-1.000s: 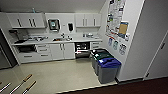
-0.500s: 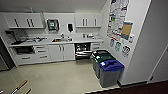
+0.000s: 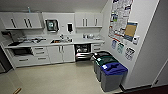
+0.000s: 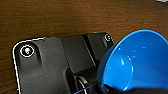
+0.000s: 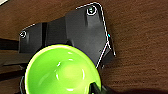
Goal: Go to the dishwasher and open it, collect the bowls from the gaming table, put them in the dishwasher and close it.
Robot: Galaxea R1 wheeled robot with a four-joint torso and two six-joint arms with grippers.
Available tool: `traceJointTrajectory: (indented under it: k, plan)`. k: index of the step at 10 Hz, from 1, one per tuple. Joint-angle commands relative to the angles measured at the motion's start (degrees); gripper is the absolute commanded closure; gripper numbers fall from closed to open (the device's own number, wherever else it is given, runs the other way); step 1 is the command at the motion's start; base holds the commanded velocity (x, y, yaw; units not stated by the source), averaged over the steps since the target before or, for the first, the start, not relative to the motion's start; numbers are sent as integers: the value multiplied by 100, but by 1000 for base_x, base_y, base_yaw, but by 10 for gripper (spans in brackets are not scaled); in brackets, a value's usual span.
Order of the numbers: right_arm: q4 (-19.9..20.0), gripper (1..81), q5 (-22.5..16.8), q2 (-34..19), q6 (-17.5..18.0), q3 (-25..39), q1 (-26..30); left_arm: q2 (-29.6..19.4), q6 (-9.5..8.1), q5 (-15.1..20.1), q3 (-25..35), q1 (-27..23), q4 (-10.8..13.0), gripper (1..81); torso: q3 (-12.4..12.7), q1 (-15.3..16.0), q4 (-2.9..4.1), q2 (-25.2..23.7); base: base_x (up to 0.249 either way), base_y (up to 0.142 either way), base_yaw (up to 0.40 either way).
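The dishwasher [image 3: 82, 51] stands under the counter at the far side of the kitchenette, its door lowered and its dark inside with racks showing. In the left wrist view a blue bowl [image 4: 137, 62] sits tilted at my left gripper [image 4: 110, 88], which is shut on its rim. A light green bowl [image 5: 62, 71] shows in the right wrist view with my right gripper [image 5: 96, 88] shut on its edge. Brown floor lies below both bowls. The gaming table is out of view except for one rod handle.
Three lidded bins [image 3: 110, 72], the nearest with a blue lid, line the right wall beside the dishwasher. White cabinets [image 3: 61, 53] and a counter with a sink [image 3: 60, 41] run along the back wall. Pale floor [image 3: 57, 77] stretches ahead of me.
The whole head view has shifted: the camera has moved closer to the kitchenette, and the bins and the dishwasher look larger.
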Motion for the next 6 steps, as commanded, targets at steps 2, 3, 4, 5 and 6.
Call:
traceJointTrajectory:
  k: [2, 3, 4, 5, 6]
  plan:
    - [-62, 811, -226, -196, 1, 2, 198, -103, -18, 115, 47, -274, 63, 811, 0, 0, 0, 0, 221, 0, 0]
    - [-62, 811, -226, -196, 1, -7, 198, -103, -18, 106, 47, -274, 63, 811, 0, 0, 0, 0, 221, 0, 0]
    - [-62, 811, -226, -196, 1, -7, 198, -95, -18, 106, 47, -274, 54, 811, 0, 0, 0, 0, 221, 0, 0]
    - [-62, 811, -226, -196, 1, 2, 198, -95, -18, 97, 47, -274, 54, 811, 0, 0, 0, 0, 221, 0, 0]
    - [-62, 811, -217, -196, 1, -7, 198, -94, -18, 106, 47, -274, 54, 811, 0, 0, 0, 0, 221, 0, 0]
